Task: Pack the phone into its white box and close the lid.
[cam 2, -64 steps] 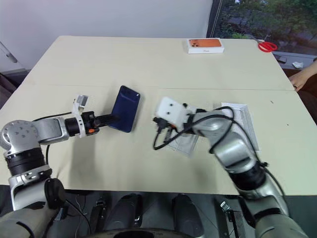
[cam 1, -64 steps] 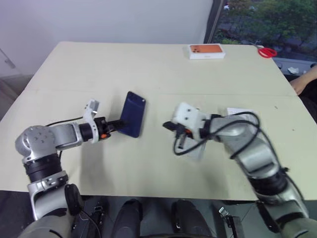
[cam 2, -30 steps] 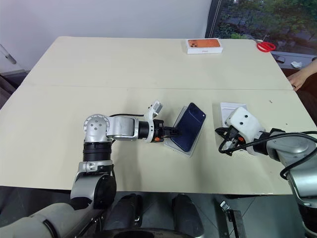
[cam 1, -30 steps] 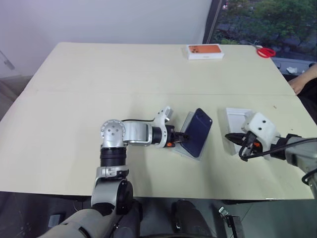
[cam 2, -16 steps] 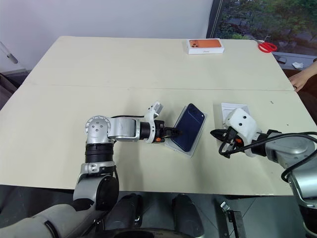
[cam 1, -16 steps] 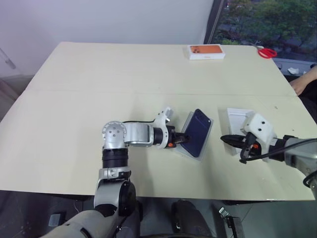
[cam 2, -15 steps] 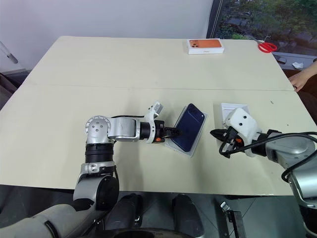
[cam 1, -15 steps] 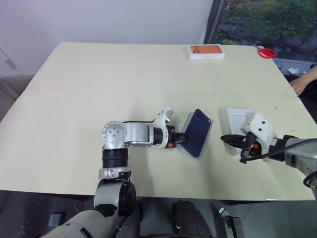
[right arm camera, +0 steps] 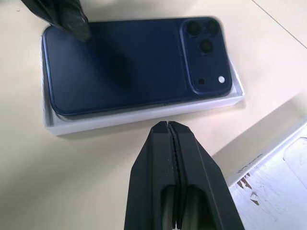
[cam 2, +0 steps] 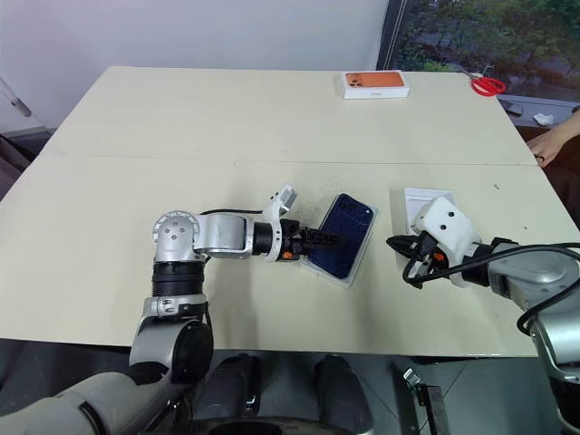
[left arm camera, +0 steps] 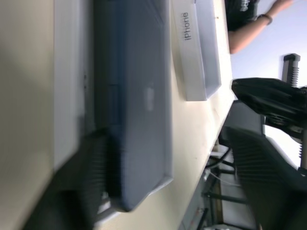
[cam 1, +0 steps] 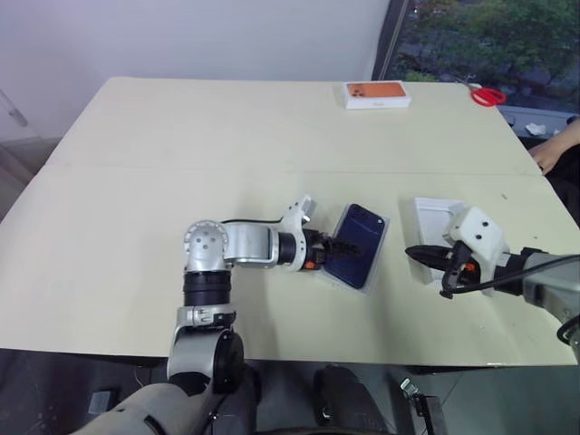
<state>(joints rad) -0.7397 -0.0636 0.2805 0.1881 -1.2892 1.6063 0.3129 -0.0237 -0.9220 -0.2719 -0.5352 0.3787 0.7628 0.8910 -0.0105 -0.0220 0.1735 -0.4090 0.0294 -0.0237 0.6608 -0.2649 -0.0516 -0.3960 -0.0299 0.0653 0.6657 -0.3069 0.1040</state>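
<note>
The dark blue phone lies tilted, back up with its cameras showing, in the shallow white box at the middle of the table. My left gripper is at the phone's left end, open, with one finger raised over the phone's corner. My right gripper is shut and empty, its tips just right of the box and pointing at it. The lid lies inside up on the table beside my right gripper.
An orange-topped white box and red scissors lie at the table's far edge. A person's hand rests at the right edge. Bare tabletop spreads to the left and behind the box.
The phone, held tilted by my left gripper before, now lies in the box, still tilted. The left gripper has opened and let it go. The right arm has moved from the middle of the table to just right of the box.
</note>
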